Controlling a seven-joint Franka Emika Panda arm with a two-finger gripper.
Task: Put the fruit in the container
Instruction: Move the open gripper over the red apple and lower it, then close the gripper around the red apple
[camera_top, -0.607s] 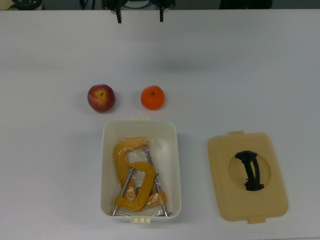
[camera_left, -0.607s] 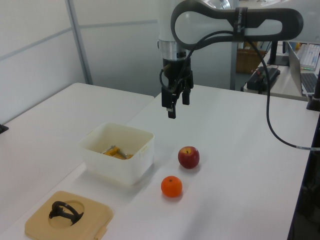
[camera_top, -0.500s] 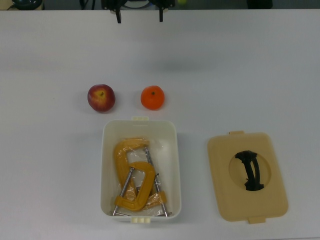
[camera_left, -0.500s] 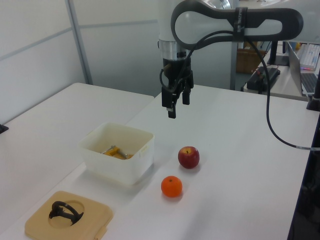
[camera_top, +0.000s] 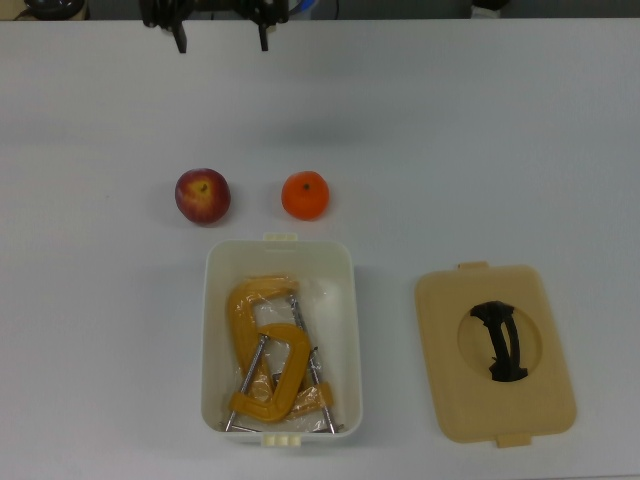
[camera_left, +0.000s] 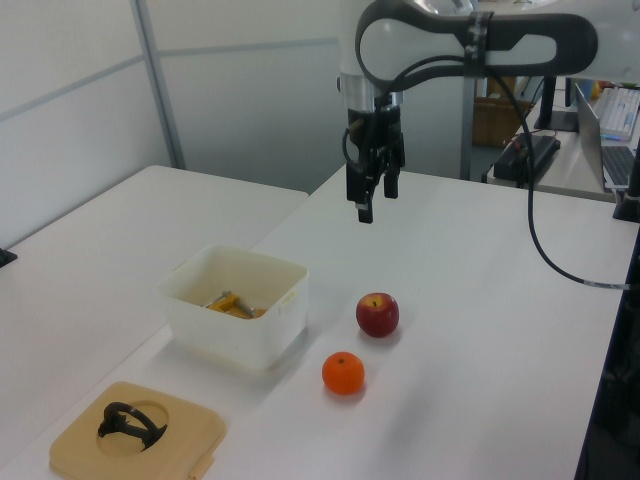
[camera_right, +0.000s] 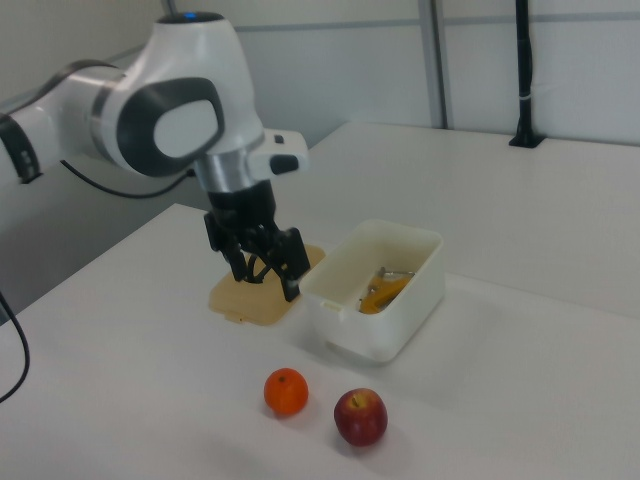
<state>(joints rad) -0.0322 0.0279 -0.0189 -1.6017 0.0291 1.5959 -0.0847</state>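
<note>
Top view: straight down over white table (camera_top: 520, 130), close; gripper (camera_top: 220, 40) fingertips at 12 o'clock edge. Left view: oblique, farther back, looks across table with lid (camera_left: 135, 432) nearest at 7 o'clock. Right view: oblique from opposite side, arm close, at 10 o'clock. All three share container (camera_top: 282, 335), apple (camera_left: 377, 314), orange (camera_right: 286, 391), lid.

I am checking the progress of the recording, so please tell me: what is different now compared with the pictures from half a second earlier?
Only the arm moved. The end effector, open and holding nothing, shifted toward the top view's left; in the left view it went right and slightly up. It took hold of nothing. The apple, the orange, the white container with the yellow clamps and the tan lid stayed where they were.
</note>
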